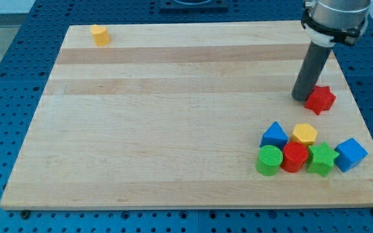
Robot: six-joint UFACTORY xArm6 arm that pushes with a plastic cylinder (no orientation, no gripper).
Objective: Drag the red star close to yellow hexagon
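The red star (320,99) lies near the board's right edge, above a cluster of blocks. My tip (301,98) rests on the board right against the star's left side. A yellow many-sided block (305,134), which looks like a hexagon, sits at the top of the cluster, just below the star. A second small yellow block (100,35) lies alone at the view's top left; I cannot make out its shape.
The cluster at the lower right also holds a blue peaked block (274,135), a green cylinder (270,160), a red rounded block (294,156), a green star (322,159) and a blue cube (350,154). The wooden board (173,129) ends just right of the star.
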